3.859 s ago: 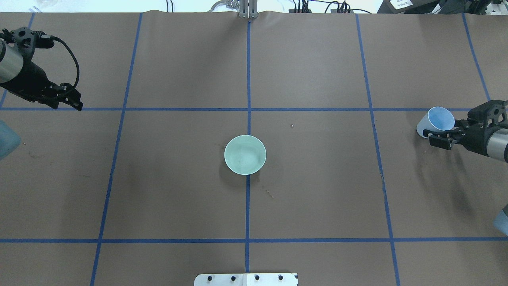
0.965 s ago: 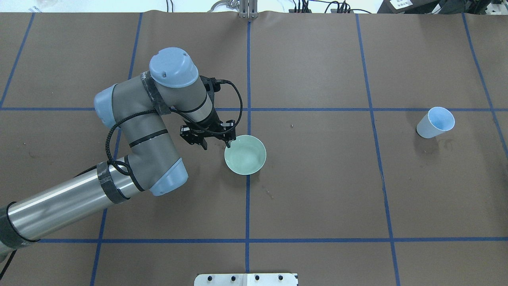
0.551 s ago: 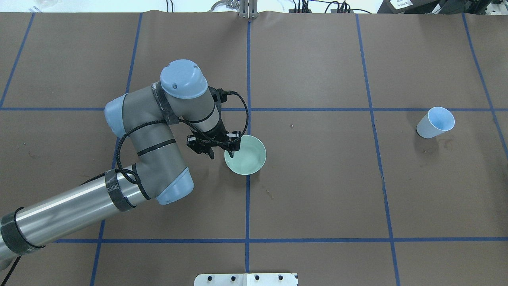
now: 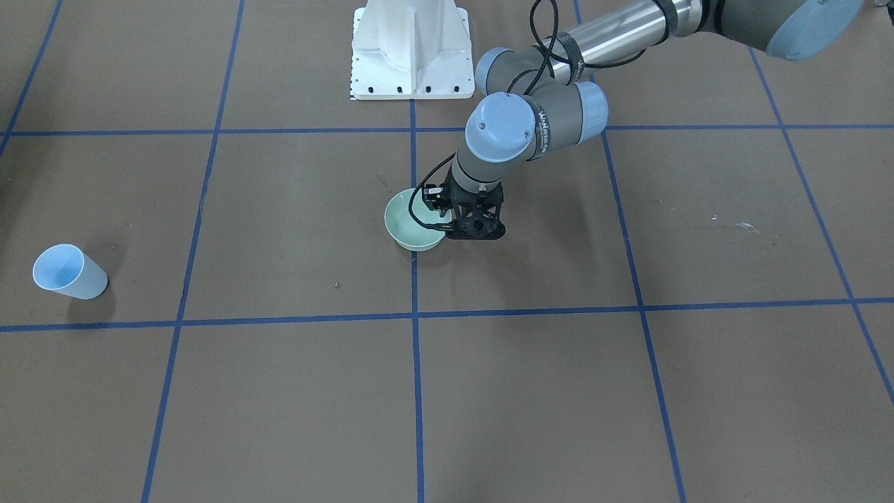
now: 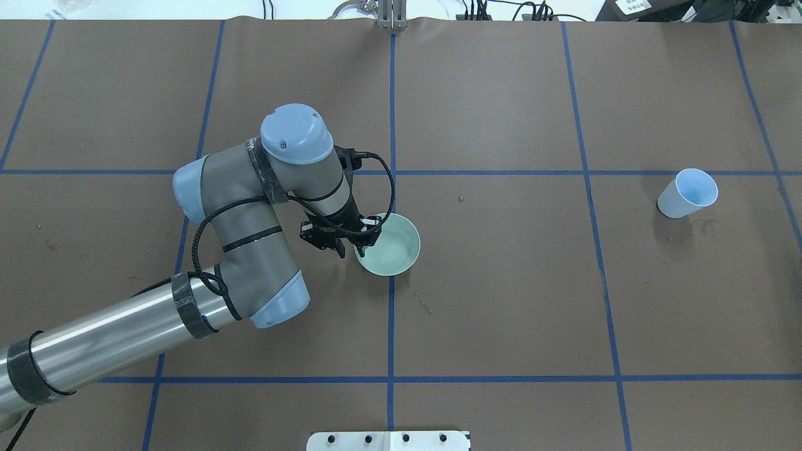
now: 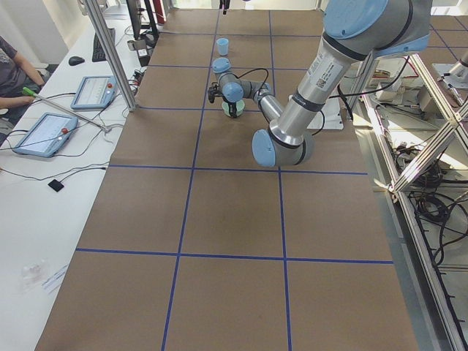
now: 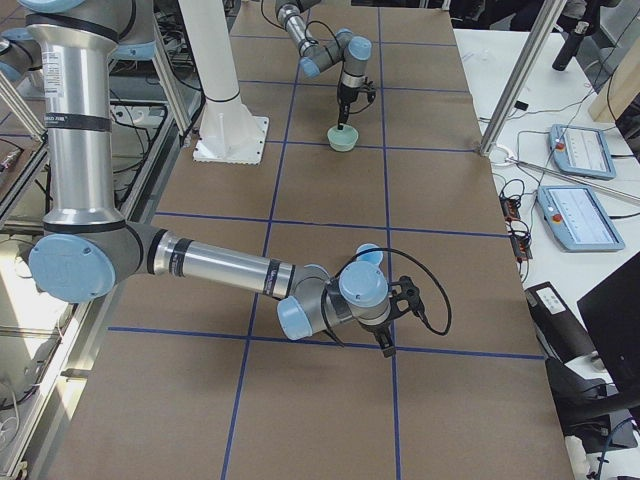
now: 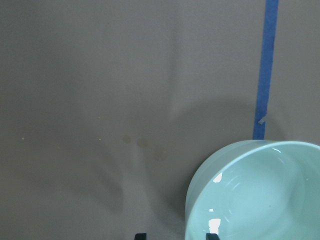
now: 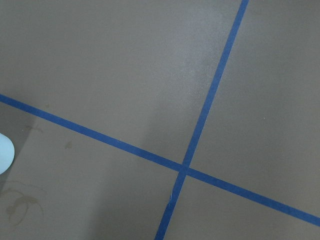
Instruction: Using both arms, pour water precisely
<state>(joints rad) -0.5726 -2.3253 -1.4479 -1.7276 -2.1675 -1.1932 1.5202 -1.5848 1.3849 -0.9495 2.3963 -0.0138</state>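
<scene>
**Left gripper astride bowl rim, not yet closed**

Left arm: 3.9 s ago it was parked at the left edge of the table. It now reaches to centre. Over the last second it crept from beside the bowl onto the bowl's near-left rim. In the wrist view one fingertip is outside the wall and the other inside, with a wide gap and nothing held. Judgement: a rim grasp is about to start, and no pour has begun.

Right arm: 3.9 s ago its gripper was at the cup. It has since left the overhead view, and the cup stands alone on the right. The right gripper shows only in the side views, away from the cup. It is open.

Bowl and cup have not shifted.

Water: no stream anywhere. White glints sit inside the bowl, and whether they are liquid or glaze, cannot tell. The cup's contents are unreadable.

Hidden: the left fingertips are cropped at the bottom of the wrist frame, so contact with the rim is unconfirmed. The right wrist camera shows only paper, tape, stains and the edge of the cup.
</scene>
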